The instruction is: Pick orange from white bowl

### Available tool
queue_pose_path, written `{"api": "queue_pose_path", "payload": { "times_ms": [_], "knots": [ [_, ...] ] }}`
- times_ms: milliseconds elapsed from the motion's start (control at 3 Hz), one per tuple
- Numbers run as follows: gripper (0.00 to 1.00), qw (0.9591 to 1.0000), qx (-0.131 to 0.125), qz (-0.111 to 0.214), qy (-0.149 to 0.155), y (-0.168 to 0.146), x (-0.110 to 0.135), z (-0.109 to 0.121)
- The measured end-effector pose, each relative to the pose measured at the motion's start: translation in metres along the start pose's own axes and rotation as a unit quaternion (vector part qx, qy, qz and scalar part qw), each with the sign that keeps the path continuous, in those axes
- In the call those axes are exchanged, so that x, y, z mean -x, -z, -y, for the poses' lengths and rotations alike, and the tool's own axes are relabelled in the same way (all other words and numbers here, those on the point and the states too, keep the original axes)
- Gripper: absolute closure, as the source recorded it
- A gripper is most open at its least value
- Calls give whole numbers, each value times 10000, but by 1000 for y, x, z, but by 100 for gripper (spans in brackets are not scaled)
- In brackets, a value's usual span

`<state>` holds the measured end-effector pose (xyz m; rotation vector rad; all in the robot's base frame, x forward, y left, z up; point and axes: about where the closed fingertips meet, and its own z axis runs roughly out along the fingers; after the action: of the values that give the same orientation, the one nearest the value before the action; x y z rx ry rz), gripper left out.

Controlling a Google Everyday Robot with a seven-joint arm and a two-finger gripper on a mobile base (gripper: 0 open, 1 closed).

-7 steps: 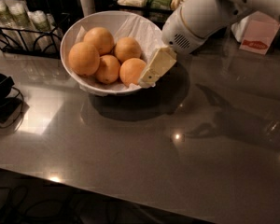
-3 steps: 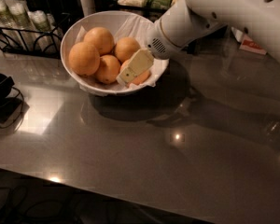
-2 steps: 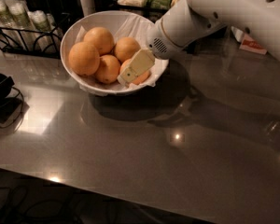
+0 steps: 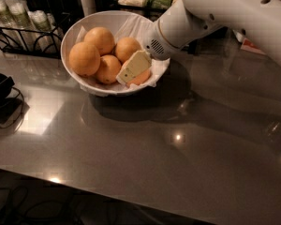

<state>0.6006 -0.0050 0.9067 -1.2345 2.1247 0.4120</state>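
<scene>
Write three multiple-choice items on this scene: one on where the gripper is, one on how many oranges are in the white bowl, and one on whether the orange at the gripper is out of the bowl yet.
1. Where is the gripper?
A. over a black dish
B. inside the white bowl, at its front right
C. on the bare table

2. How many oranges show in the white bowl?
A. three
B. five
C. seven

3. The orange at the gripper is:
A. lying in the bowl
B. held high above it
C. set on the table

Answers:
1 B: the arm reaches over the rim and the gripper is down on the fruit.
2 B: four show whole and one peeks out from under the gripper.
3 A: it sits low in the bowl beside the others.
</scene>
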Motion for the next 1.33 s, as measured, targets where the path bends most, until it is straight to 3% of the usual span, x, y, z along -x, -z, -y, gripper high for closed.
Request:
{"api": "queue_pose_path", "payload": {
  "times_ms": [333, 1000, 1333],
  "knots": [
    [12, 10000, 30, -13, 30, -9, 1, -2],
    [23, 10000, -70, -43, -10, -23, -2, -3],
    [19, 9998, -202, -52, -55, -28, -1, -1]
  ]
}}
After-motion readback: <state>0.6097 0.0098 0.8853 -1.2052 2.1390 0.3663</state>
